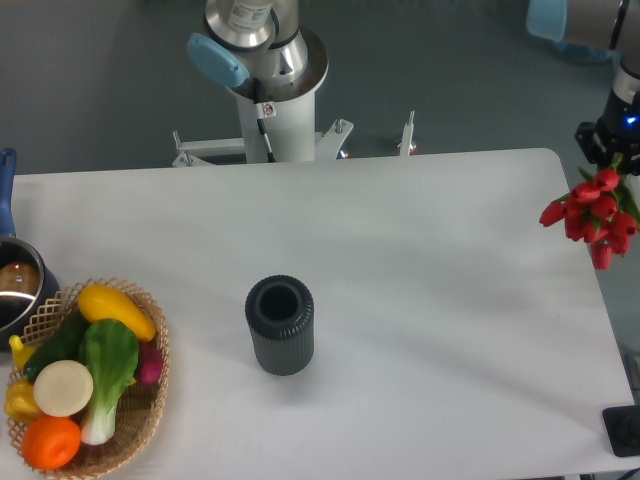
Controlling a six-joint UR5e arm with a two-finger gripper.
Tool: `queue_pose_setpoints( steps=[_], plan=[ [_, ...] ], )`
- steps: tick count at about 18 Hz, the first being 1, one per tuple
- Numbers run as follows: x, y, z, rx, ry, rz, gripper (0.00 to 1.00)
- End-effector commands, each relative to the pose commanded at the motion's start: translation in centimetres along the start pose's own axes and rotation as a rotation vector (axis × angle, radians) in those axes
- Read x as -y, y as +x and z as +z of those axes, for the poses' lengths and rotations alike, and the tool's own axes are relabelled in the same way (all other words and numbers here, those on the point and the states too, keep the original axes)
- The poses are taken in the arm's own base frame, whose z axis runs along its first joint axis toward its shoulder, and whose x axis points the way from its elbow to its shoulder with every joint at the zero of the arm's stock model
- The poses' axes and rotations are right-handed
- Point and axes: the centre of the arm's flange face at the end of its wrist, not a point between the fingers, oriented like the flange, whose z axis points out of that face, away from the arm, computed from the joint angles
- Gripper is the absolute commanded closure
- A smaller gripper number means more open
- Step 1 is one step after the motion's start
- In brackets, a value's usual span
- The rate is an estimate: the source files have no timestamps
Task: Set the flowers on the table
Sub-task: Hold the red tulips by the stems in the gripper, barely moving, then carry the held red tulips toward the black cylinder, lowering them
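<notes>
the gripper (612, 150) hangs at the table's (420, 300) far right corner, clenched on the flowers (592, 218), which dangle over the right edge. judged risk: released here, they could slide off the edge to the floor. the flowers are red tulips, heads drooping, a green leaf showing.

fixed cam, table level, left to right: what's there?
Pot at the left edge → wicker basket of vegetables → dark vase → flowers, held at the right edge under the end effector. The robot base behind the table is left out.
</notes>
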Motion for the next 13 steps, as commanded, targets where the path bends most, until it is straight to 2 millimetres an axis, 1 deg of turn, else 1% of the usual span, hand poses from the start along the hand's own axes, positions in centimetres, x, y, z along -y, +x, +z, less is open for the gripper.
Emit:
queue_pose_setpoints(
  steps=[3,6,7,10,13],
  plan=[
    [0.5,0.1,0.0,-0.004,0.002,0.004,0.96],
    [1.1,0.7,0.4,-0.015,-0.009,0.011,0.96],
    [1.8,1.0,0.5,-0.018,-0.028,0.023,0.96],
    [4.9,2.1,1.0,-0.037,-0.052,0.063,0.97],
    [7.4,3.4,1.7,-0.053,-0.046,0.047,0.97]
  ],
)
